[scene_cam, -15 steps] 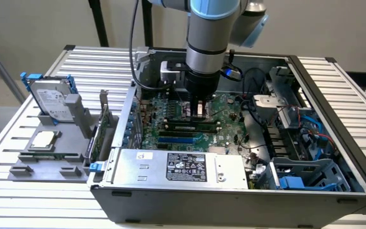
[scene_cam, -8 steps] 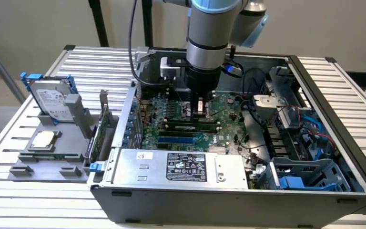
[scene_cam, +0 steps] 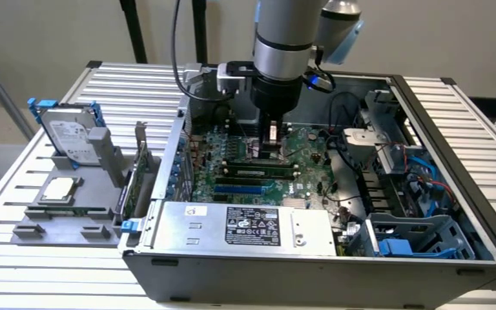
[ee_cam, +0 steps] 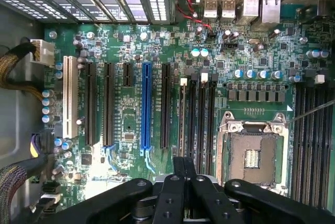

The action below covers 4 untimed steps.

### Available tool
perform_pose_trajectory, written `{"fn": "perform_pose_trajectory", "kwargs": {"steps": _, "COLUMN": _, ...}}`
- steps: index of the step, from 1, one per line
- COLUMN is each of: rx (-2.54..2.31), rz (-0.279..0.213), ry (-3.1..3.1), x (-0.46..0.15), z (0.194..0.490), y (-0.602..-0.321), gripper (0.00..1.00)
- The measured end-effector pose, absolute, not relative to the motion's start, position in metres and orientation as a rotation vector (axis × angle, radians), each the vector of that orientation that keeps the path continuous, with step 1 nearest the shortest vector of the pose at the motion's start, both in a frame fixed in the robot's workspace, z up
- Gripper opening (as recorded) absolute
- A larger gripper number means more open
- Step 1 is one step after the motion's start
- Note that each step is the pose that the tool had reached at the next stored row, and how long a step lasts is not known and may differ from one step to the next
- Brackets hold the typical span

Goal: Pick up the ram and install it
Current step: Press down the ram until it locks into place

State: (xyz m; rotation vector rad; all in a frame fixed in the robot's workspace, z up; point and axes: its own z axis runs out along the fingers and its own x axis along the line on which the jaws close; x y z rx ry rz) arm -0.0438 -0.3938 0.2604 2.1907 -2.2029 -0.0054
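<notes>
— Can any text be read?
— None. A black label with white print and certification marks is borne by the power supply (scene_cam: 248, 226), but no word can be made out. Silkscreen is carried by the motherboard (ee_cam: 131, 119), also illegible.

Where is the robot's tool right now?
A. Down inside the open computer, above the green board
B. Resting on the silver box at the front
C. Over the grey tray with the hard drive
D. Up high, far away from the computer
A. In the exterior view the tool reaches down into the open computer case, just over the green motherboard.
</notes>
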Motion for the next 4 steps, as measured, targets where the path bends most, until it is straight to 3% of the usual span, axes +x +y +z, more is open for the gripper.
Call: {"fn": "perform_pose_trajectory", "kwargs": {"steps": 4, "rx": 2.191, "rz": -0.005, "ry": -2.203, "x": -0.0438, "z": 0.2605, "y": -0.3938, "gripper": 0.11}}
